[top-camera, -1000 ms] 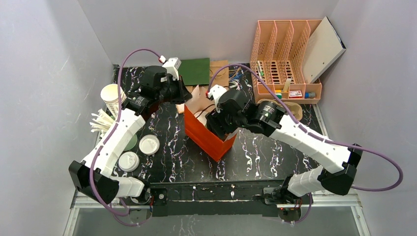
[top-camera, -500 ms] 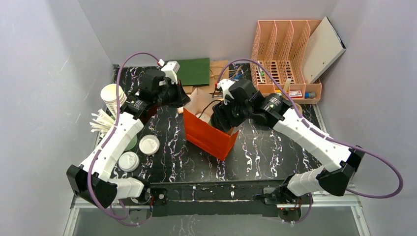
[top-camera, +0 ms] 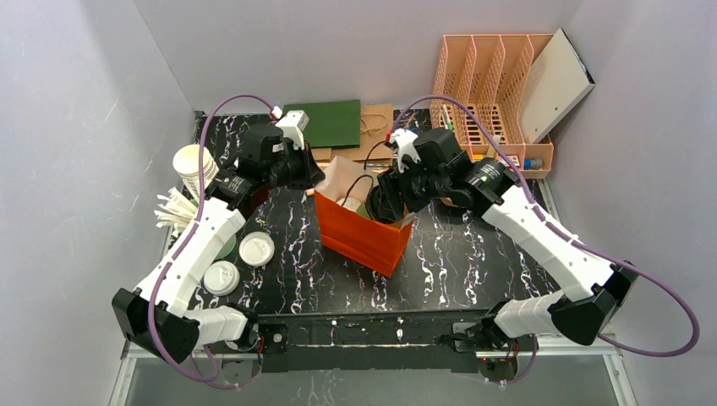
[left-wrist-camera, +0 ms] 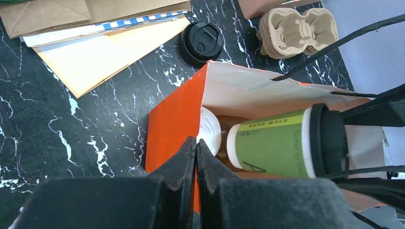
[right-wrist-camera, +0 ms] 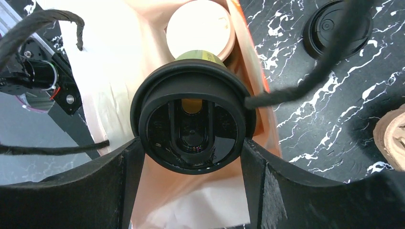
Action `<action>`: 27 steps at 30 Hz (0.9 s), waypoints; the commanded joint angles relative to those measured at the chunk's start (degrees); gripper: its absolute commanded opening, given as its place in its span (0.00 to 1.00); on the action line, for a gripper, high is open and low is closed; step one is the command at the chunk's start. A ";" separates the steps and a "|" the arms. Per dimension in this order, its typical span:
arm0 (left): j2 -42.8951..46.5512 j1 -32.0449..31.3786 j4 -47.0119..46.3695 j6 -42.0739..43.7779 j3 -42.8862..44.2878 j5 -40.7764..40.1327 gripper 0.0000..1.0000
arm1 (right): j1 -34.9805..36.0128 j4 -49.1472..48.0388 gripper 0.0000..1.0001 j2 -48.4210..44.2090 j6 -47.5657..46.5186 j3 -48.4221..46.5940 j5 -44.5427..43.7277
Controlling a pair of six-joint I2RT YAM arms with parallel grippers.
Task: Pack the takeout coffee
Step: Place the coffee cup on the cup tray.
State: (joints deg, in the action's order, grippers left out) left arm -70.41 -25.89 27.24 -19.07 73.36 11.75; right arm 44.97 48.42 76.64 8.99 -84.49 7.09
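orange paper bag stands open on the black marbled tabletop. the takeout coffee, a green cup with a black lid, is within the bag's mouth beside a white lid. right gripper clamps its black lid. left gripper is closed at the bag's rim; grip on the paper cannot be confirmed.

Bright, even light from above casts only soft shadows around the open orange paper bag, its pale lining nearly washed out, while the left end effector before it looks blurred.
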 commanded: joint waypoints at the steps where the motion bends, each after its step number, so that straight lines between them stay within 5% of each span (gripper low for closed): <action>1: 1.86 0.21 0.65 1.22 -1.07 -0.58 0.00 | -2.14 -1.76 0.36 -2.78 -0.44 -0.53 1.97; 13: 1.09 0.22 -0.84 1.32 1.34 -0.12 0.00 | -1.08 3.09 0.32 3.56 -7.58 -3.87 -2.04; 27: -1.63 0.20 -5.01 -0.35 4.21 -0.38 0.00 | 13.92 4.63 0.31 4.33 -10.53 -1.58 -19.09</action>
State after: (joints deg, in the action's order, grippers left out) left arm -71.61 -25.89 25.32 -18.68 75.20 11.40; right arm 57.06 52.18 81.28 -0.25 -86.46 -5.93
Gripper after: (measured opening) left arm 0.007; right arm 0.771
